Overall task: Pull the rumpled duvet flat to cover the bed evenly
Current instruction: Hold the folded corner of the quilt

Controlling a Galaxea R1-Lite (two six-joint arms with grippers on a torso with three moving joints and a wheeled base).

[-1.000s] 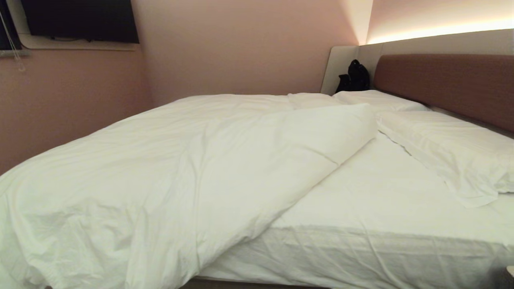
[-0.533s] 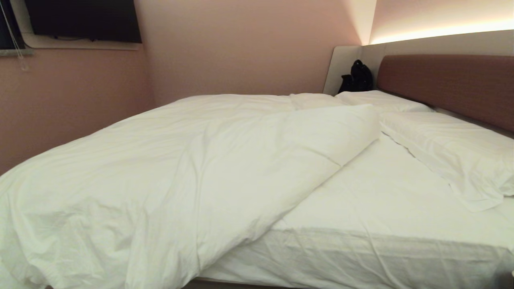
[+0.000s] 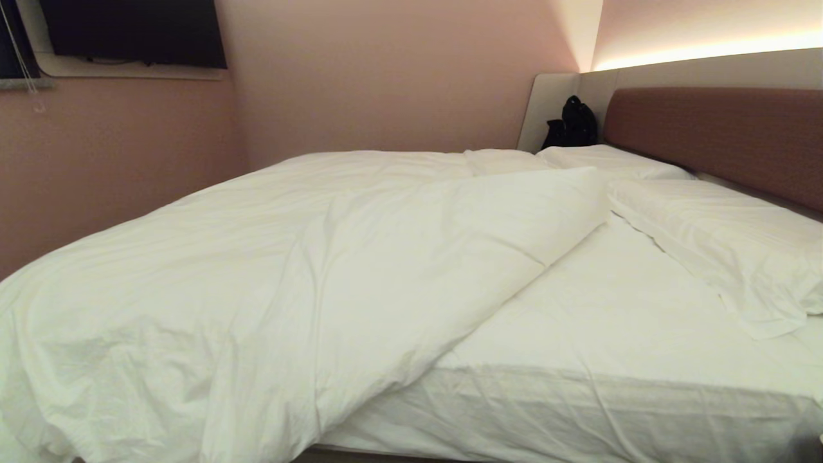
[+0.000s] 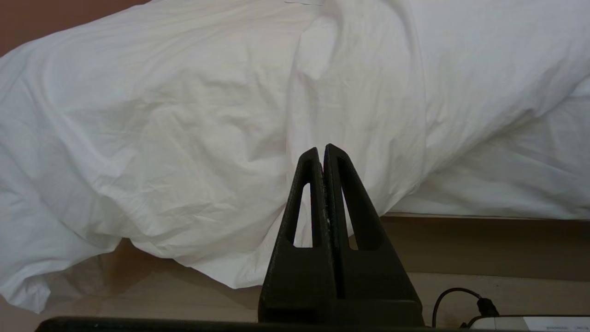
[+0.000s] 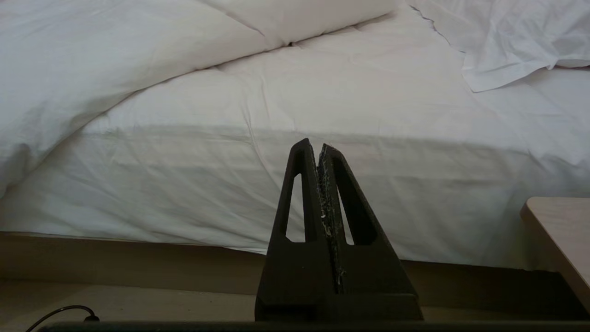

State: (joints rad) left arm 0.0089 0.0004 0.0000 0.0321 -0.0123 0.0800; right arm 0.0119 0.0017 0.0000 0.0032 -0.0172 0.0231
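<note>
Rumpled duvet (image 3: pixel 270 270) half across bed (image 3: pixel 611 334)

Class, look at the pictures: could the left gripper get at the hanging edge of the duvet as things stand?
Probably yes: the shut left gripper faces the duvet draped over the bed's side, nothing between them.

Neither arm shows in head view. The duvet (image 3: pixel 270 276) runs off the frame's left and lower edges, its hanging corner cut; it covers the far and left mattress of the bed (image 3: pixel 617 334). Near pillow (image 3: pixel 726 244) clipped at right edge. Headboard (image 3: pixel 720 135) cut at right. Dark object (image 3: pixel 569 122) in far corner too small to identify. Black screen (image 3: pixel 135 32) cropped by top edge. Wooden surface (image 5: pixel 560 230) cut at right wrist view's edge.
</note>
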